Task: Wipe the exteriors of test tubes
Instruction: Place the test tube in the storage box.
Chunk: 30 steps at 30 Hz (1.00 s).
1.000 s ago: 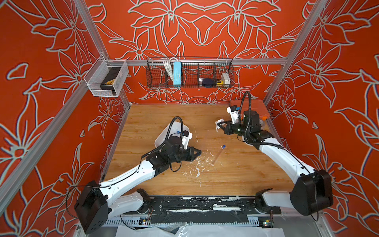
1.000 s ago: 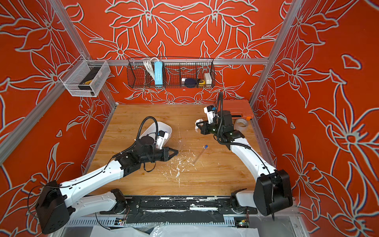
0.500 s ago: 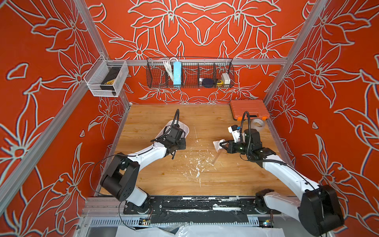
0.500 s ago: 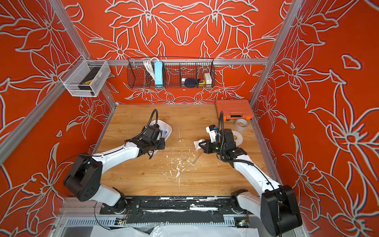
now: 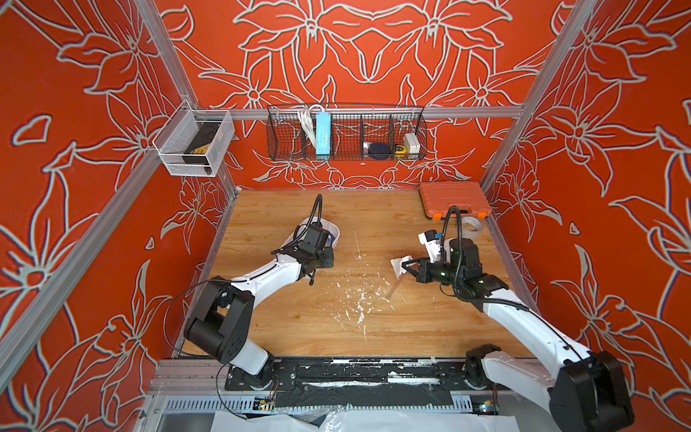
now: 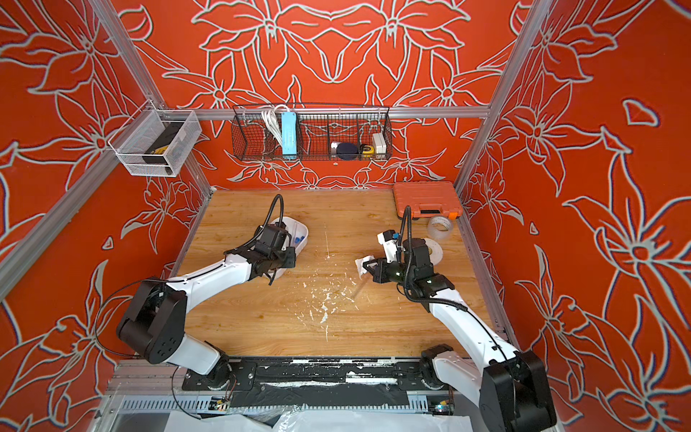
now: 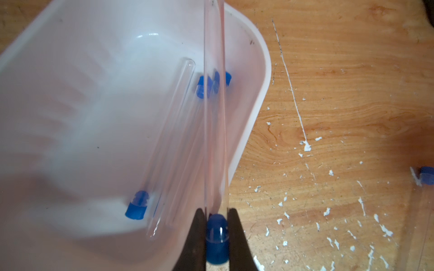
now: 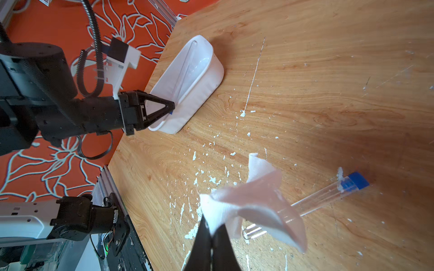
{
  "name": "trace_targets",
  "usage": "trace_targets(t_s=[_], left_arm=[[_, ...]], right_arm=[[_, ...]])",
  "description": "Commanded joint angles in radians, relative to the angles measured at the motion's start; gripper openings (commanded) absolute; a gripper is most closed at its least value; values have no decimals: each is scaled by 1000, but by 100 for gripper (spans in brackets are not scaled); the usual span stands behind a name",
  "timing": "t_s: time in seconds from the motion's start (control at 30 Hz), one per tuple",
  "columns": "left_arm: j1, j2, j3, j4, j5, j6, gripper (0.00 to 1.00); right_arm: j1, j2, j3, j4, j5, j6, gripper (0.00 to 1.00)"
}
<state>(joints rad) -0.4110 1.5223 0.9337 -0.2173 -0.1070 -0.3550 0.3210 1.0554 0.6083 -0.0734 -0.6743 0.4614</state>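
orange floral walls point(image 5: 374, 56) box in a wooden tabletop point(image 5: 299, 329) flecked with white scraps. the left fingers point(image 7: 199, 237) pinch the blue-capped end of one test tube point(image 7: 215, 117), and its clear body reaches out over the rim of a white plastic tub point(image 7: 70, 105). more test tubes point(image 7: 165, 131) lie flat inside the tub, with blue caps at both ends. the right fingers point(image 8: 204, 244) are pressed together on a crumpled white tissue point(image 8: 258, 194). it hangs over the rounded end of a loose test tube point(image 8: 324, 198), which lies on the tabletop well apart from the tub. whether tissue and tube touch i cannot tell. an orange tool case point(image 5: 452, 198) sits at the far right corner.
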Motion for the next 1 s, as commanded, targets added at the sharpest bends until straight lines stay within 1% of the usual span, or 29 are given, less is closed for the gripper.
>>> trace_targets(t_s=[0.0, 0.1, 0.2, 0.3, 0.4, 0.57, 0.63, 0.67, 0.7, 0.77, 0.8, 0.87, 0.9, 0.97], left_arm=[[24, -45, 64, -61, -3, 24, 5], [39, -42, 97, -70, -8, 35, 6], [65, -9, 106, -67, -1, 39, 6], [91, 46, 99, -51, 8, 48, 7], [98, 94, 85, -32, -2, 57, 7], [99, 124, 52, -5, -10, 58, 9], [100, 134, 42, -6, -16, 57, 12], [100, 137, 39, -9, -18, 55, 15], [100, 134, 39, -13, -20, 52, 24], [98, 118, 48, -24, -19, 46, 51], [93, 103, 60, -37, -21, 43, 62], [70, 69, 95, -76, -47, 33, 74], [52, 49, 118, -100, -59, 30, 77], [1, 14, 164, -137, -75, 28, 79]], right_arm=[[3, -11, -16, 20, -19, 14, 0], [3, -13, -21, 18, -18, 13, 0], [3, -17, -22, 15, -19, 13, 0], [3, -18, -18, 7, -21, 10, 0], [3, -24, -13, -5, -20, 2, 0], [3, -29, -17, -10, -16, 0, 0], [3, -26, -18, -9, -16, 0, 0], [3, -25, -19, -10, -17, 1, 0], [3, -25, -17, -10, -18, 0, 0], [3, -27, -15, -12, -15, 0, 0], [3, -28, -14, -13, -12, -3, 0], [3, -30, -6, -22, -4, -7, 0], [3, -31, 2, -32, 4, -10, 0], [3, -36, 24, -66, 26, -23, 0]])
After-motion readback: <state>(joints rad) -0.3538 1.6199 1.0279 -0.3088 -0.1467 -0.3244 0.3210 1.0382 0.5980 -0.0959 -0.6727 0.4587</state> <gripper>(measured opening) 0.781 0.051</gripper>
